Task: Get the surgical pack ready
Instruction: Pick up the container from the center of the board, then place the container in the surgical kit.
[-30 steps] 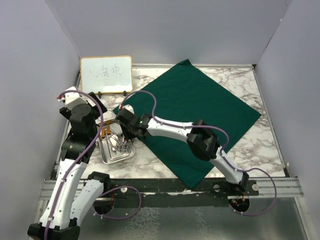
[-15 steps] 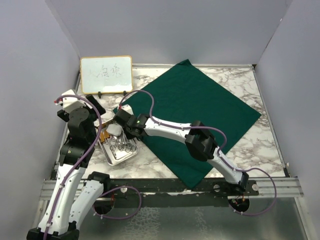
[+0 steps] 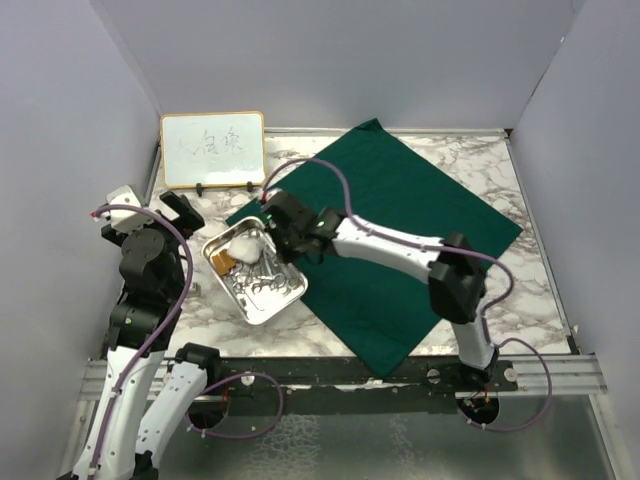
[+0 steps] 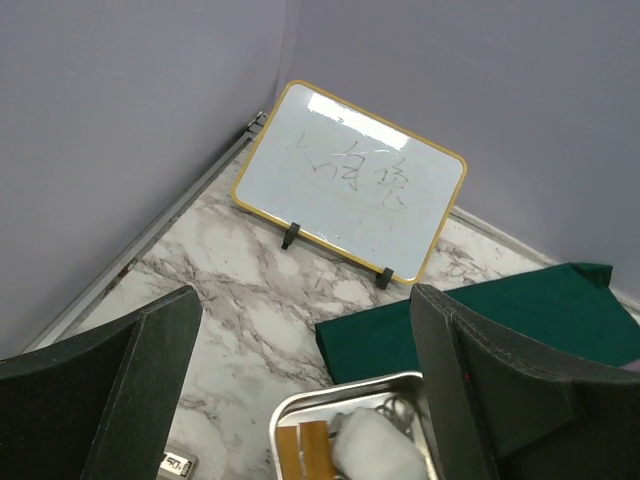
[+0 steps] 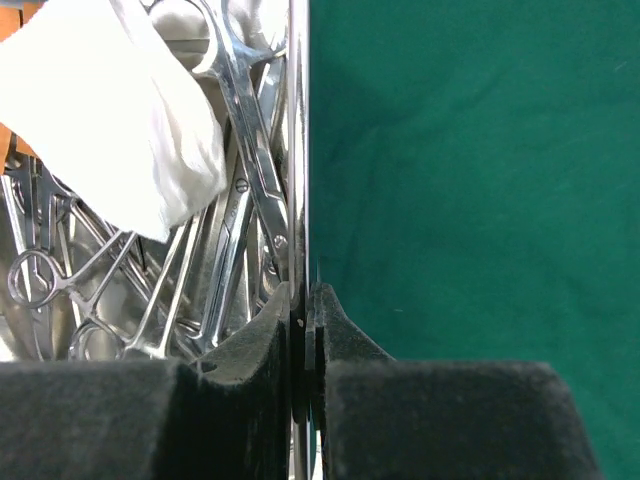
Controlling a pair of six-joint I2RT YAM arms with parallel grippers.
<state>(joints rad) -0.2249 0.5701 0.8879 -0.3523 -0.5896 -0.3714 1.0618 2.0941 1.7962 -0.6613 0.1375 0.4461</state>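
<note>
The dark green drape (image 3: 400,220) lies spread as a diamond across the marble table. A small steel tray (image 3: 226,287) is held up at its left corner, its right edge over the cloth. It holds silver instruments (image 3: 266,282) and white gauze (image 3: 245,243). My right gripper (image 3: 283,232) is shut on the tray's rim (image 5: 298,150), with the drape (image 5: 470,180) to one side and the instruments (image 5: 240,180) and gauze (image 5: 110,110) to the other. My left gripper (image 4: 305,300) hangs open and empty to the left of the tray (image 4: 330,395).
A wood-framed whiteboard (image 3: 212,148) stands at the back left against the wall, also in the left wrist view (image 4: 350,180). Tan strips (image 4: 300,450) lie at the tray's left end. Grey walls close in the table on the left, back and right.
My right gripper closed on the tray's rim and lifted the tray and carried it right, turning it over the drape's corner. My left arm rose a little, still open.
</note>
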